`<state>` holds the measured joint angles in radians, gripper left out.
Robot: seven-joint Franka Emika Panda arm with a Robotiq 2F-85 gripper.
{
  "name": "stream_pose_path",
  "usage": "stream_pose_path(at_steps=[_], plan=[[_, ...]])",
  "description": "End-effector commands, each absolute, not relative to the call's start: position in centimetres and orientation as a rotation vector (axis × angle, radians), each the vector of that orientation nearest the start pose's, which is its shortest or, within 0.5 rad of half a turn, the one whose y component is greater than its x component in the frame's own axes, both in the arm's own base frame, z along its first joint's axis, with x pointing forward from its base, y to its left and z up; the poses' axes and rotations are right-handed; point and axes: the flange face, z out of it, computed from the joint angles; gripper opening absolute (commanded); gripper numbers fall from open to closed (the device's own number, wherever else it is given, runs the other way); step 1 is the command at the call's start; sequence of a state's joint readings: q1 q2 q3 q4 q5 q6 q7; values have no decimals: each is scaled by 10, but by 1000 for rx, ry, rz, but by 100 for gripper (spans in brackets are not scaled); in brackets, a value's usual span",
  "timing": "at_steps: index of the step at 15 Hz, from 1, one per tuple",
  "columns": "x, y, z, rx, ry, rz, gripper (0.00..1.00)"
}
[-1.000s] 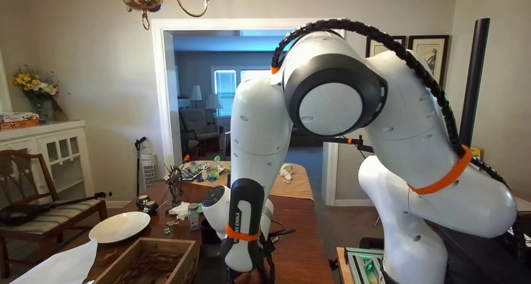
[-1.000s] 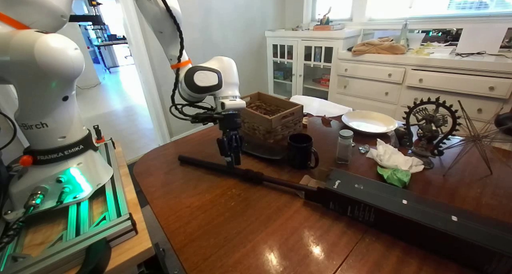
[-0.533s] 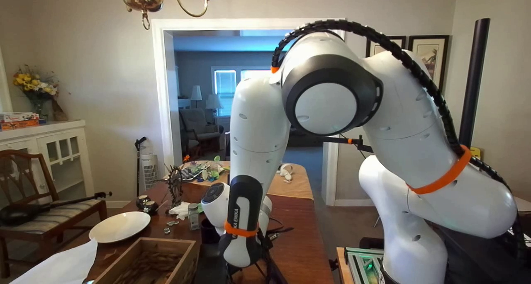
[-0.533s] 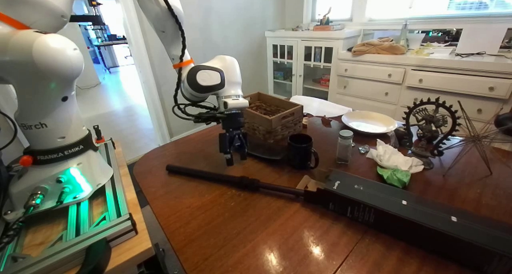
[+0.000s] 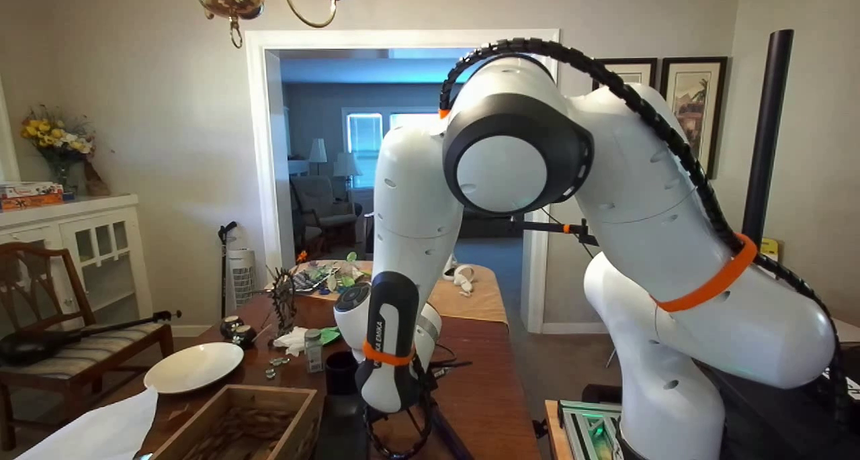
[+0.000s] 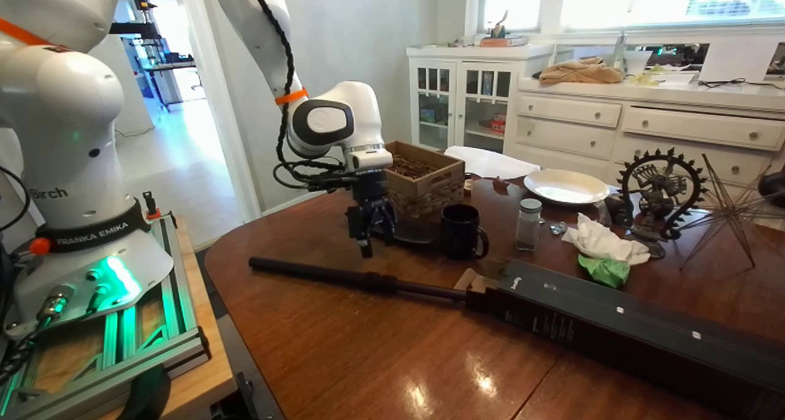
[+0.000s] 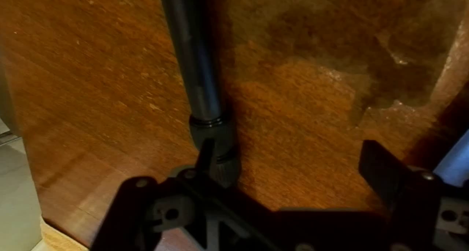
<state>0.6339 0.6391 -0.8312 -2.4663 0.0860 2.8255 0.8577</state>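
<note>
Black pole (image 6: 341,276) lies on the table (image 6: 368,358) near the gripper (image 7: 288,148), whose 2 jaws stand apart.

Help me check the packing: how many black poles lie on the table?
1: the black pole, lying on the wooden table near the open gripper, one end at the black box. Others could be hidden inside that box.

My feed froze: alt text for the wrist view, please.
Open, empty gripper above a wooden table; a black pole lies below, its collar partly hidden behind the finger at left. A bluish object, cut off, shows at the right edge.
</note>
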Motion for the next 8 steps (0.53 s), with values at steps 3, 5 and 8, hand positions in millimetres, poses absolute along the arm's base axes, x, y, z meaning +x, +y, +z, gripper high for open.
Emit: stream_pose_path(at_steps=[3,5,8], plan=[[445,-160,130,-3042,1757,-300,100],[442,-169,131,-3028,1734,-359,100],[436,-184,134,-3017,1712,-420,100]])
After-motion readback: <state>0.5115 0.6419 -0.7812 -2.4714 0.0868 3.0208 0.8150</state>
